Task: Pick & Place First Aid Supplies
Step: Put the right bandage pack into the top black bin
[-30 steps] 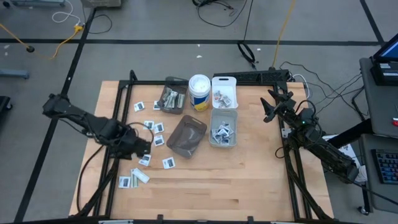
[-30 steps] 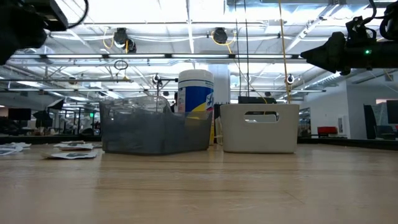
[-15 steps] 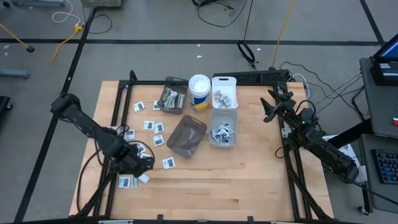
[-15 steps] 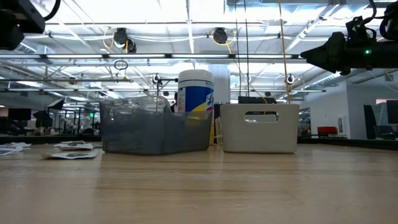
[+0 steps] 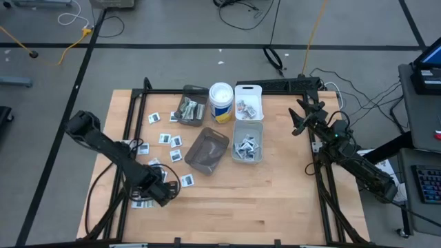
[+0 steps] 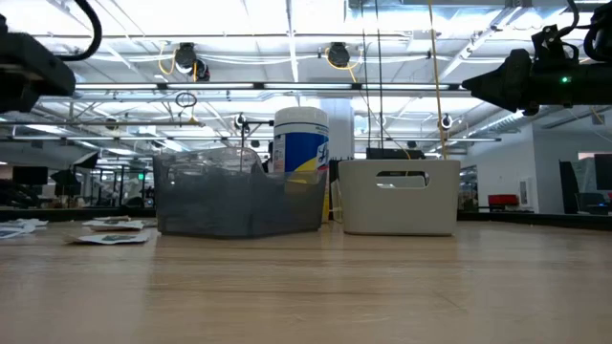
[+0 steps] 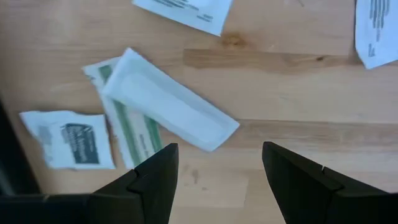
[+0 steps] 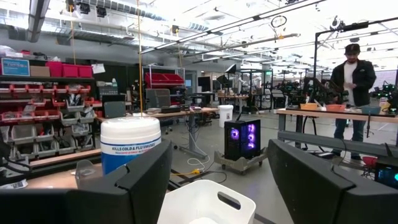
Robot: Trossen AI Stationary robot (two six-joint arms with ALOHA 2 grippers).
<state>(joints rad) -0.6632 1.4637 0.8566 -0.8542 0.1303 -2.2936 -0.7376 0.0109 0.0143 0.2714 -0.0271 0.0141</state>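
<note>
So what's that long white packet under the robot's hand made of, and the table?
The long white packet looks like thin, matte paper or film: flat with sealed edges. The table looks like pale wood, showing grain and a knot. The left hand hangs open above them.

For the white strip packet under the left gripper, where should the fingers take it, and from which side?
Grip the white strip packet across its narrow width near the middle, coming straight down from above. It lies flat on the table, partly over a green-striped strip, so only a top-down pinch fits. The open left gripper hovers just off its end and probably needs a turn to straddle it.
</note>
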